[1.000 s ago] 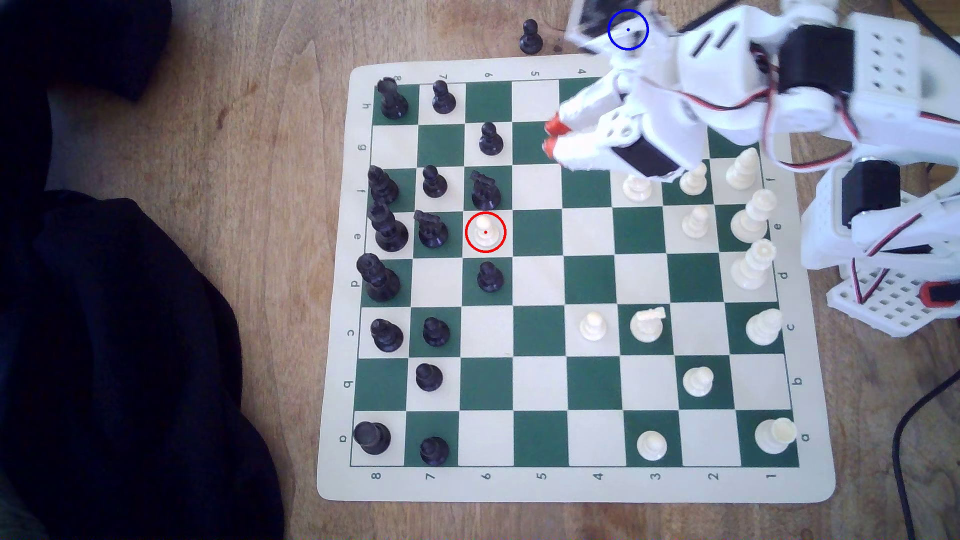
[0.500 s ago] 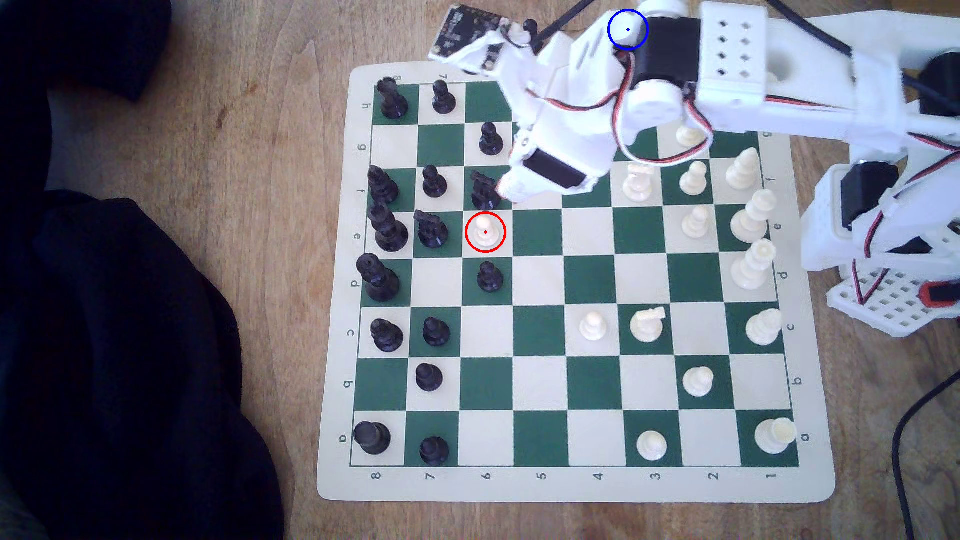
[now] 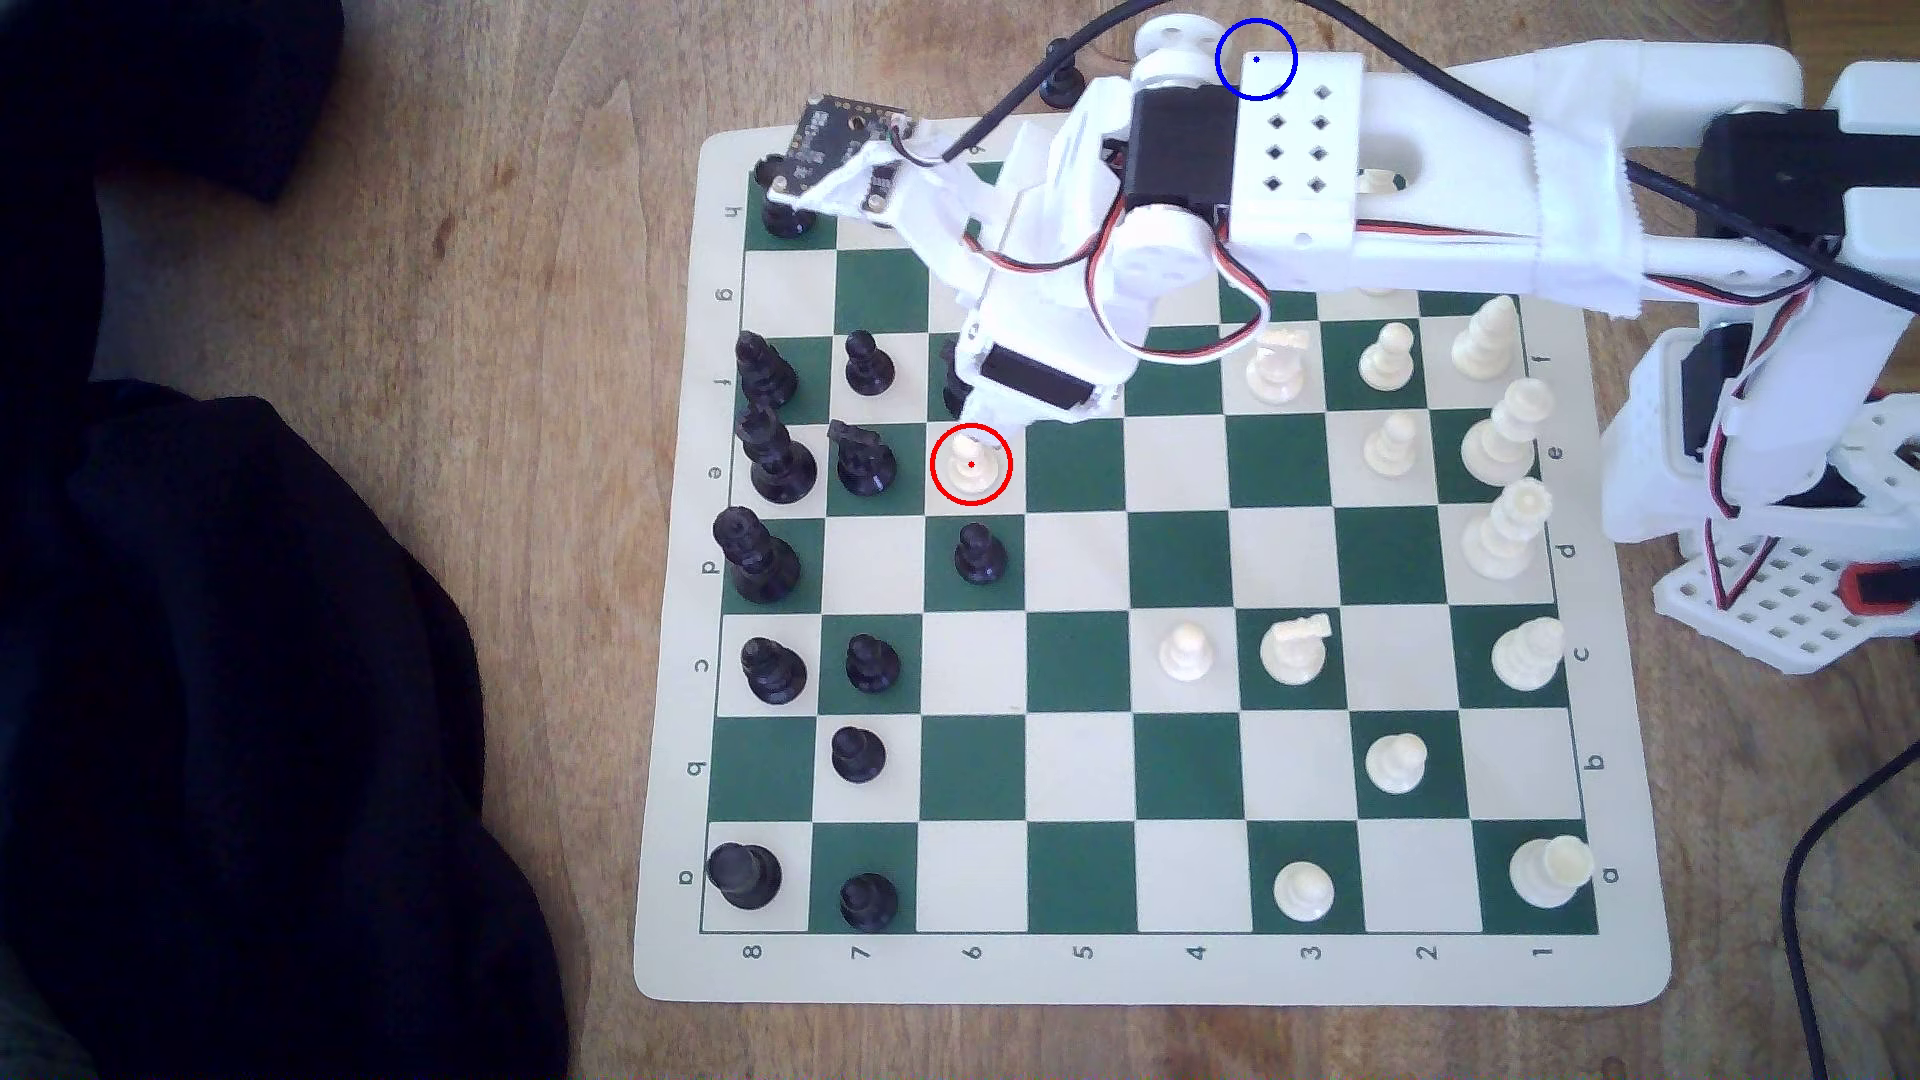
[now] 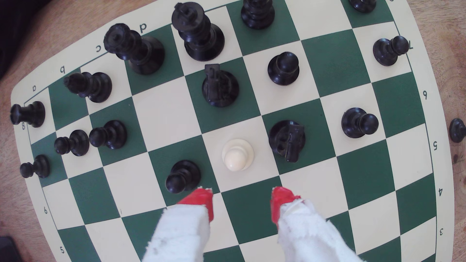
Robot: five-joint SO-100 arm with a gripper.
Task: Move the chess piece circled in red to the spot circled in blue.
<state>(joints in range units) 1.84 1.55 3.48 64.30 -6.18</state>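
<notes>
The chess piece circled in red, a small cream pawn [image 3: 971, 464], stands on a light square in the board's column 6. In the wrist view the pawn [image 4: 237, 155] sits just ahead of my gripper [image 4: 242, 199], lined up with the gap between the jaws. The gripper is open, its red fingertips [image 4: 201, 200] wide apart and holding nothing. In the exterior view the arm's wrist [image 3: 1039, 363] hangs right beside the pawn and covers the fingers. The blue ring [image 3: 1256, 59] lies over the white arm, which hides the wood of the spot circled in blue.
Black pieces crowd the pawn: a knight [image 4: 287, 139] on one side, a pawn [image 4: 182, 176] on the other, another knight [image 4: 219, 85] beyond. A black pawn [image 3: 1058, 73] stands off the board on the wood. Dark cloth [image 3: 260, 675] covers the exterior view's left.
The arm has stretched out across the board toward the exterior view's left and lower, bringing the gripper from around column 5 to right beside the ringed pawn. The pieces have not moved.
</notes>
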